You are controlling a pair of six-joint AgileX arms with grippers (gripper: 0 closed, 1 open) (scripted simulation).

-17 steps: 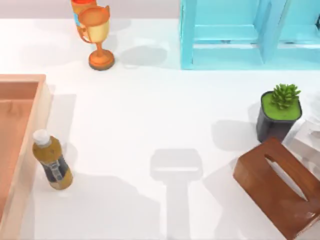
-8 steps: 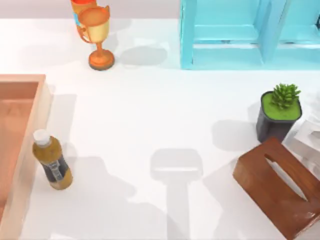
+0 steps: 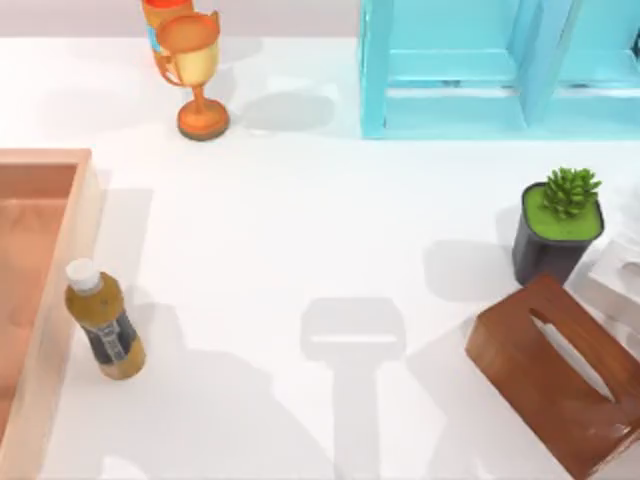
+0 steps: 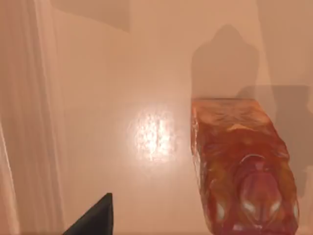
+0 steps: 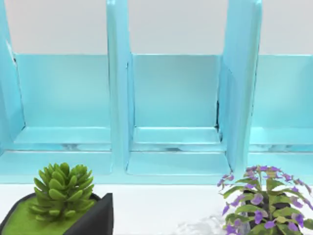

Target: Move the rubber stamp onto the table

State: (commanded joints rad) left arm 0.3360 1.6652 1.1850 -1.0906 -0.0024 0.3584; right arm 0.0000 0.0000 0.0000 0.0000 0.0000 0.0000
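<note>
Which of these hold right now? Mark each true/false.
1. The rubber stamp already rests on the white table. False: it sits on the wooden tray floor.
2. The left gripper is above the tray, near the stamp. True.
3. The amber bottle lies inside the tray. False: it stands upright on the table, just outside the tray's wall.
4. The succulent pot stands beside the tissue box. True.
5. The trophy stands inside the light-blue shelf. False: it stands on the table, left of the shelf.
6. The right gripper faces the shelf. True.
</note>
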